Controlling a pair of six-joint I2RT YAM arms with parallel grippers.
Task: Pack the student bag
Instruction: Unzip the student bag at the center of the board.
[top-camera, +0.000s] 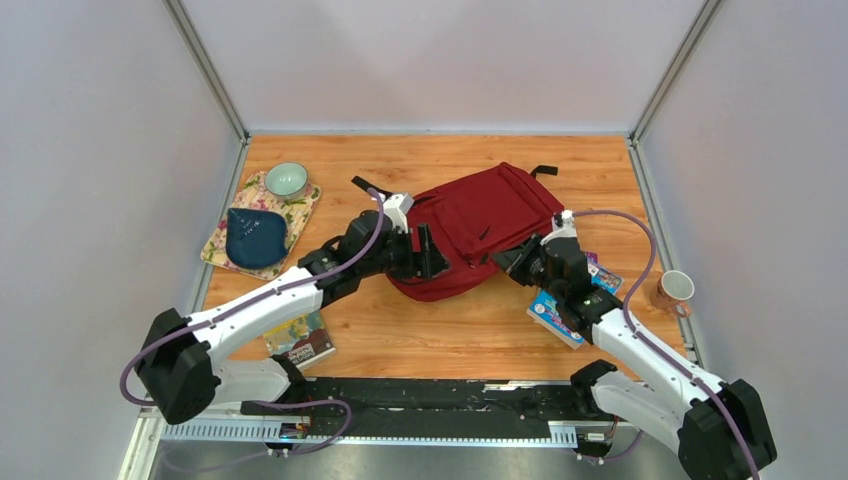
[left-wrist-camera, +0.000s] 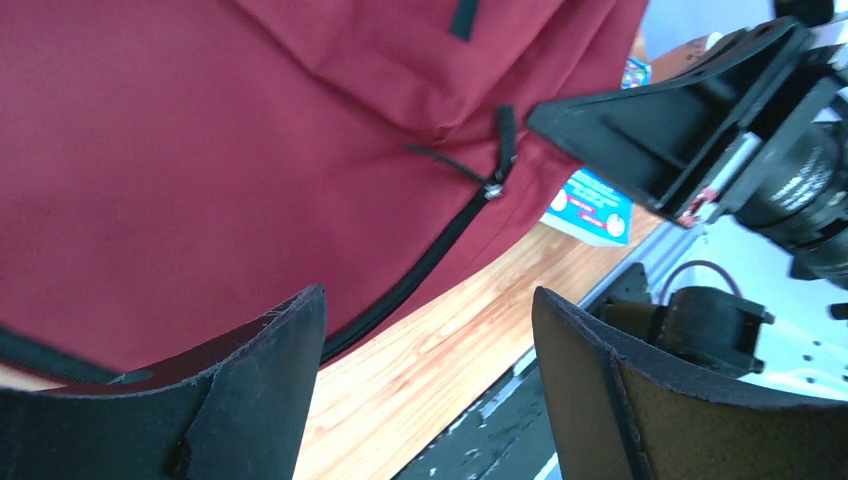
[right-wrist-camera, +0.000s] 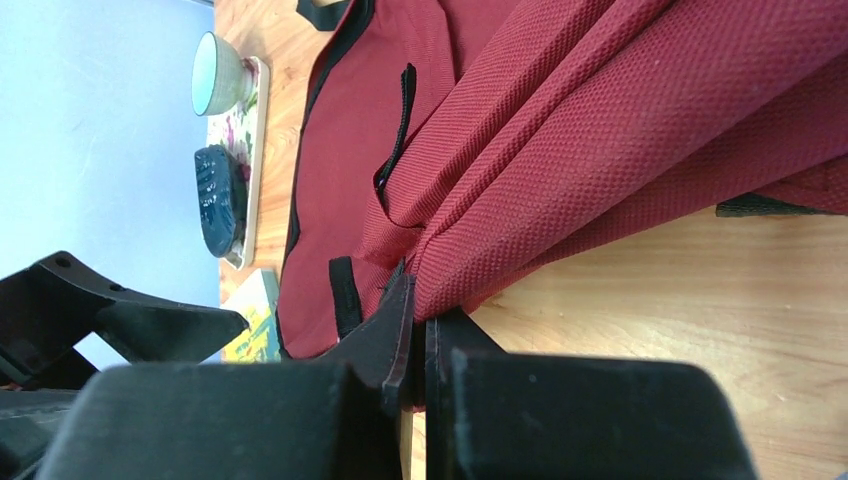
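Note:
The dark red student bag (top-camera: 480, 222) lies in the middle of the wooden table, its near edge lifted. My right gripper (top-camera: 512, 262) is shut on a fold of the bag's fabric at its near right edge; in the right wrist view the gripper (right-wrist-camera: 420, 312) pinches the red cloth (right-wrist-camera: 560, 130). My left gripper (top-camera: 428, 254) is open and empty at the bag's near left side. In the left wrist view its fingers (left-wrist-camera: 270, 380) stand wide apart just below the bag (left-wrist-camera: 200, 150) and its black zipper pull (left-wrist-camera: 492, 188).
A green bowl (top-camera: 286, 180) and a dark blue pouch (top-camera: 255, 236) sit on a floral mat (top-camera: 300, 205) at the left. A book (top-camera: 300, 342) lies at the near left. Colourful books (top-camera: 560, 312) lie under my right arm. A mug (top-camera: 675, 290) stands at the right edge.

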